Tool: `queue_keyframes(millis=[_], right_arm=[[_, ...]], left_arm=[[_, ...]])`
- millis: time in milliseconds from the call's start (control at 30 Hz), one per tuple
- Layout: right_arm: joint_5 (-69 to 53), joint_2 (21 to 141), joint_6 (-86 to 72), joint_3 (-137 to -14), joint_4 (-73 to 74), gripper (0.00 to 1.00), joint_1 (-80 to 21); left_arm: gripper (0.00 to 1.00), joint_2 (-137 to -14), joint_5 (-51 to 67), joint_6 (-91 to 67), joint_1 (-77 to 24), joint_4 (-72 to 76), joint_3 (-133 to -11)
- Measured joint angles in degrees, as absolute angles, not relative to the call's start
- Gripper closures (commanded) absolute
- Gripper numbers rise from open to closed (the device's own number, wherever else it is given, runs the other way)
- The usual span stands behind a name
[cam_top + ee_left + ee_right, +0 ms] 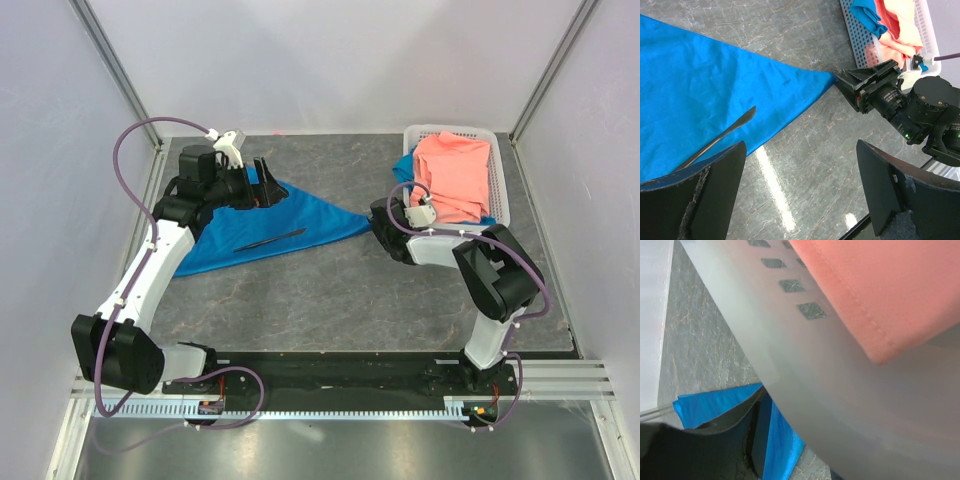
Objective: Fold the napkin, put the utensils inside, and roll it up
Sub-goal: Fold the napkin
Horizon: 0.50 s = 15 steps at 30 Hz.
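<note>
"Starting nearest the arm bases, where did the napkin [300, 215] lie?"

"Spread flat on the grey table [330, 290], left of centre, tapering to a corner at 3 o'clock. The black knife [270, 240] lay on top of it, tip toward 2 o'clock. Both the top and the left wrist views showed that."

"And the right gripper [378, 215]?"

"Right at that tapered corner. The left wrist camera showed its tips touching the cloth's point, but I couldn't tell whether the jaws had closed on it. Its own camera was little help. It showed mostly the white basket [805, 390] wall and a salmon-pink cloth [890, 290], with a strip of blue beside one dark finger [705, 450]."

"The left gripper [258, 185]?"

"Over the napkin's far edge, at 11 o'clock from the knife, jaws spread wide and holding nothing."

"Farthest back?"

"The basket, at the table's 1 o'clock corner, with the pink cloth heaped in it and a blue scrap [403, 168] at its left side. Only the top and left wrist views showed that scrap."
</note>
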<state>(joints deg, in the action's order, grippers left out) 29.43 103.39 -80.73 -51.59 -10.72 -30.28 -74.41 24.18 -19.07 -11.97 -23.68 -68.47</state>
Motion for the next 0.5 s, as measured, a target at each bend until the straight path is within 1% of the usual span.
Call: queue_keyframes(millis=[500], right_arm=[[32.45, 104.07, -81.36, -51.81, -6.22, 0.51, -32.16]], left_arm=[[0.02, -74.41, 24.18, -19.07, -11.97, -23.68, -68.47]])
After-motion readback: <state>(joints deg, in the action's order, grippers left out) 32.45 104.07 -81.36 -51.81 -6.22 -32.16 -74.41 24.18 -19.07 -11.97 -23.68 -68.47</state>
